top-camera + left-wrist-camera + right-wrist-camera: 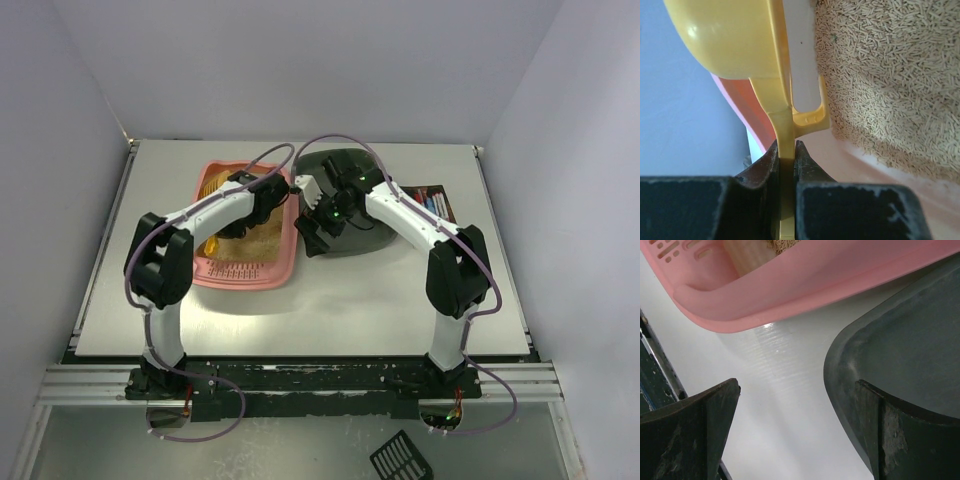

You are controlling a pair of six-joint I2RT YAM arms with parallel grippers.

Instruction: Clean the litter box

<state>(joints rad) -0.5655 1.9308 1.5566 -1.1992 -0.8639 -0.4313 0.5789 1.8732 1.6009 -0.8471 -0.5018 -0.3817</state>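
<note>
The pink litter box (262, 268) with tan litter (890, 70) lies left of centre on the table. My left gripper (233, 227) is over it, shut on the flat handle of a yellow scoop (725, 35). The handle runs between the fingers of that gripper (786, 152); the scoop's bowl is held above the litter near the box's pink wall (865, 165). My right gripper (313, 232) is open and empty, low over the table in the gap between the litter box (805, 285) and the dark grey tray (910, 350). In its own wrist view this gripper (797, 390) has one finger over the tray's corner.
The dark grey tray (352, 205) lies right of the litter box, close beside it. A flat case with coloured items (432, 203) lies at the far right of the table. A black slotted piece (400, 458) lies on the floor below the table edge.
</note>
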